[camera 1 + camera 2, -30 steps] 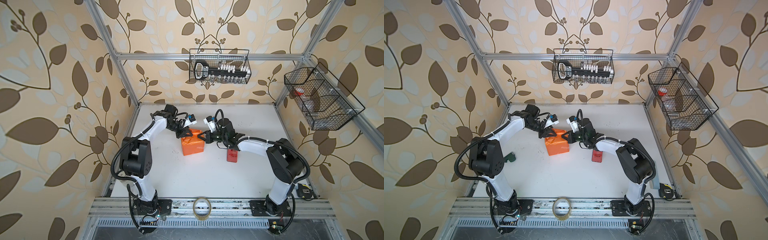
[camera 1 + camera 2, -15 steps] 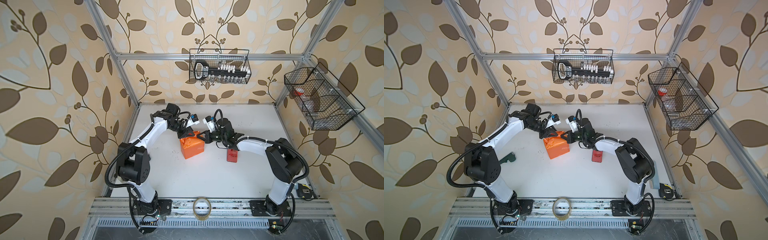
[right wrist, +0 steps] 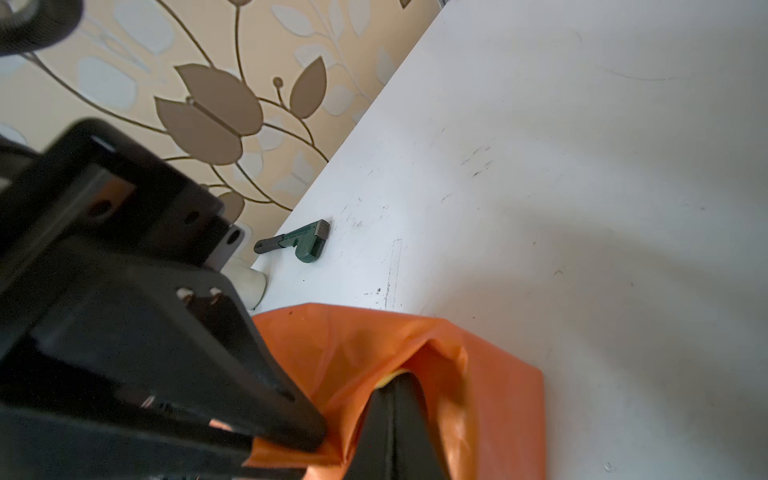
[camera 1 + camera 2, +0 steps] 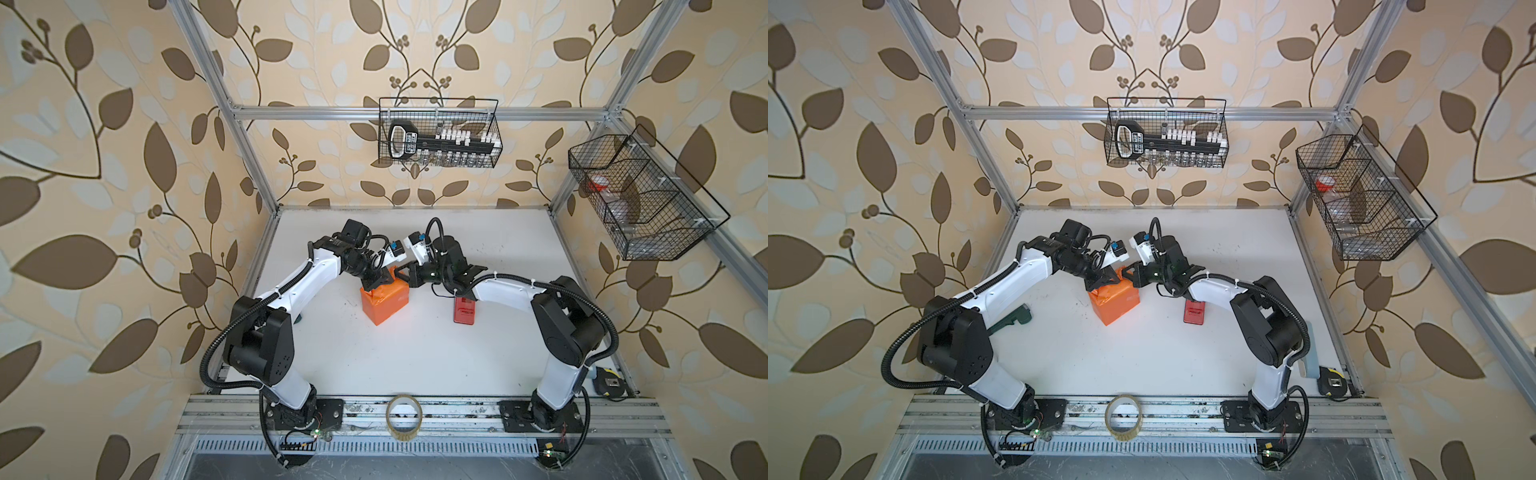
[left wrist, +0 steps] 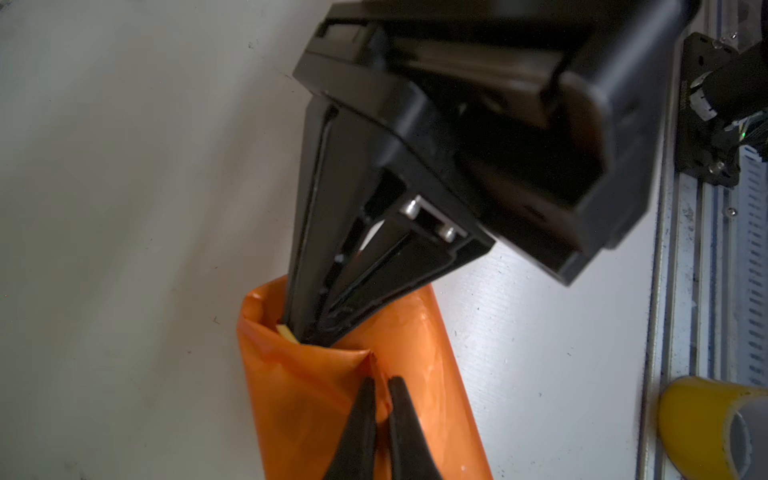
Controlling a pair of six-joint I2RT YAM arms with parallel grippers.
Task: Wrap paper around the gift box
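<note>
Left gripper (image 5: 380,388), jaws pressed together, pinches a raised fold of the orange paper (image 4: 386,307) at the parcel's far end. Right gripper (image 5: 308,334), jaws together, has its tips tucked into the adjoining pocket. One second earlier the left jaws stood slightly apart

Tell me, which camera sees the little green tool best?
The right wrist view: the green tool lies whole on the table. In a top view the tool peeks out from under the left arm. The left wrist view misses it.
</note>
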